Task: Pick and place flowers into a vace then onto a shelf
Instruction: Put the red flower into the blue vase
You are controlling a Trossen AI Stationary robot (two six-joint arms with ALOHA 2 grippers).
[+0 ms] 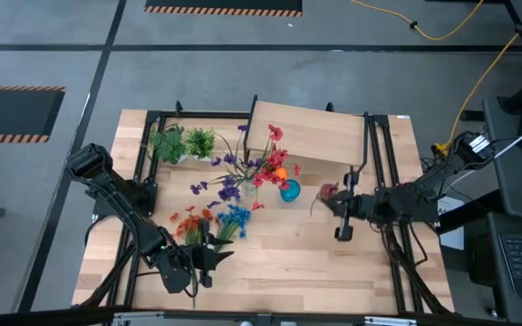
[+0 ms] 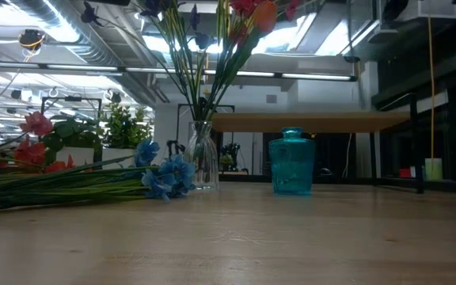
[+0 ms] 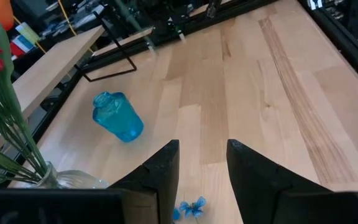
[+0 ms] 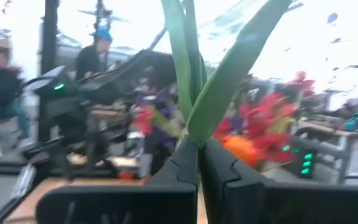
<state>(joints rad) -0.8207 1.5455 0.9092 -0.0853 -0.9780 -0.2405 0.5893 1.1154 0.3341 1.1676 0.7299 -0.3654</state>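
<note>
A clear glass vase (image 2: 202,158) stands mid-table with several flowers (image 1: 259,166) in it, stems down. More flowers, orange-red (image 1: 191,223) and blue (image 1: 234,217), lie flat on the table near the left front. A flower with a dark red bud (image 1: 325,192) is in my right gripper (image 1: 338,201), shut on it right of the blue vase (image 1: 290,190). My left gripper (image 3: 202,163) is open above the table by the lying flowers' stem ends, with nothing between its fingers. The shelf (image 1: 315,134) stands behind the vases. My right gripper pinches the flower's green stem and leaf bases (image 4: 196,129) between its two shut fingers. The fingers slant upward, and the long leaves (image 4: 194,68) rise out of them along their line. The flower is lifted clear of the table.
Two green leafy tufts (image 1: 181,143) stand at the far left. Black frame rails (image 1: 377,154) run along both sides of the table. Bare tabletop (image 1: 315,263) lies at the near middle and right. People sit in the room beyond the table.
</note>
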